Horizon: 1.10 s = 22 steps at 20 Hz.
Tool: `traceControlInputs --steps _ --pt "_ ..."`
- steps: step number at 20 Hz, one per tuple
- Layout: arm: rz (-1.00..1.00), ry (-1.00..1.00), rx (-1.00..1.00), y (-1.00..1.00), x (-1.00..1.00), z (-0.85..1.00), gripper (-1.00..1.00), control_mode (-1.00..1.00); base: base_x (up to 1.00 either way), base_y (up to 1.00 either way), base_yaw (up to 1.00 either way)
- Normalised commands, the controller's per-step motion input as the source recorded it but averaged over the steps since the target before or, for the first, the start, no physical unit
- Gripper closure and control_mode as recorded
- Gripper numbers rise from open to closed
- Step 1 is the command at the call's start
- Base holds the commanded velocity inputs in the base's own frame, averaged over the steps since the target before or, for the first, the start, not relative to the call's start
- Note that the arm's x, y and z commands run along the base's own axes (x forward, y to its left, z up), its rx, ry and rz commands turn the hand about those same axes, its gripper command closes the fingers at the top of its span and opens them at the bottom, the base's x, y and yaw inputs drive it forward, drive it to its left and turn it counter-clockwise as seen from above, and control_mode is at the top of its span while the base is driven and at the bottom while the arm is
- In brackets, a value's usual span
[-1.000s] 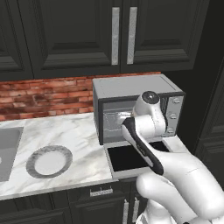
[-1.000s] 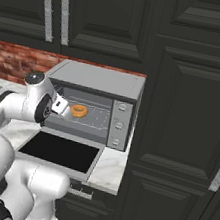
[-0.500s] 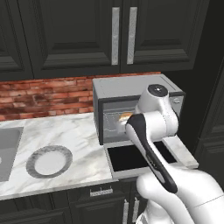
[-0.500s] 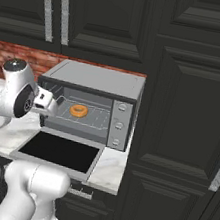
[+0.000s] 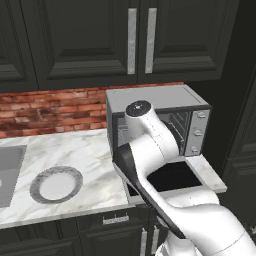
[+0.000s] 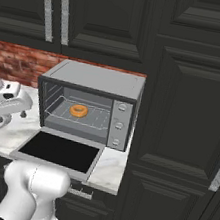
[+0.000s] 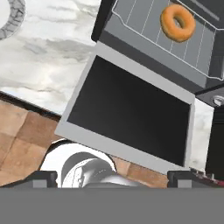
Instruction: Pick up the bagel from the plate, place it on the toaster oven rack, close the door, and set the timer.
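Observation:
The orange-brown bagel (image 6: 78, 110) lies flat on the wire toaster oven rack (image 6: 93, 117) inside the grey toaster oven (image 6: 99, 80). In the hand view the bagel (image 7: 178, 22) rests on the rack (image 7: 142, 19) at the top. The door (image 7: 131, 111) hangs fully open below the cavity, its dark glass facing up. My gripper (image 7: 113, 178) is open with nothing between its fingertips, pulled back above the door's outer edge. The plate (image 5: 56, 184) sits bare on the marble counter to the oven's left.
Three knobs (image 6: 119, 126) run down the oven's right panel. The open door (image 6: 59, 152) juts past the counter's front edge. A sink (image 5: 7, 170) lies at the far left. Dark cabinets hang above, and a tall dark cabinet stands right of the oven.
My arm has drawn back out of the oven cavity and swung left, away from the bagel, which stays on the rack. The gripper stays open.

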Motion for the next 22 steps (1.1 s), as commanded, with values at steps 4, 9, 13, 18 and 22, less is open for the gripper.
traceControlInputs --steps 4,9,13,18,22 --pt "0.13 0.0 -0.26 0.21 -0.45 -0.14 -1.0 -1.0 0.0 0.0 0.0" --pt "0.12 -0.01 -0.21 0.05 -0.57 -0.22 -1.0 -1.0 0.0 0.0 0.0" --pt "0.02 -0.12 -0.1 0.0 -0.52 -0.49 -1.0 -1.0 0.0 0.0 0.0" --pt "0.01 -0.12 -0.08 0.0 -0.12 -0.48 -1.0 -1.0 0.0 0.0 0.0" --pt "0.02 -0.04 -0.1 0.0 0.15 -0.38 -1.0 -1.0 0.0 0.0 0.0"
